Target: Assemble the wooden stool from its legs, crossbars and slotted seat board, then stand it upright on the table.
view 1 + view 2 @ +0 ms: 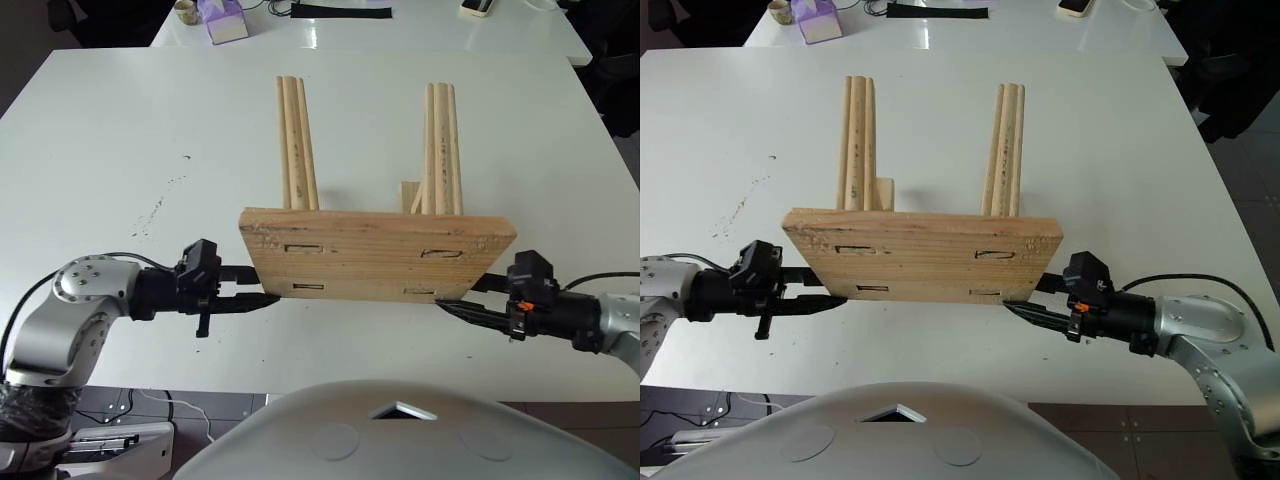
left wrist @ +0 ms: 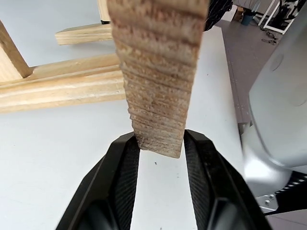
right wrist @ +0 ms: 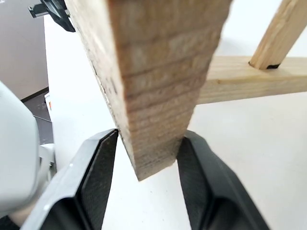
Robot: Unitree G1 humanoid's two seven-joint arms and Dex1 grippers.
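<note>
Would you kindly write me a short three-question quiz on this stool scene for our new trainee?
1. True or false: the stool stands upright on the table.
2. The left gripper and right gripper each grip: A a leg, B the seat board, C a crossbar?
3. How many slots show in the seat board's face?
Key: 1 false, it is held up on its side; 2 B; 3 four.

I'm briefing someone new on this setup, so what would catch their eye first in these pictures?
The wooden stool is tipped on its side above the white table, its slotted seat board facing the robot and its legs pointing away. The left gripper and right gripper each clamp a lower corner of that board.
</note>
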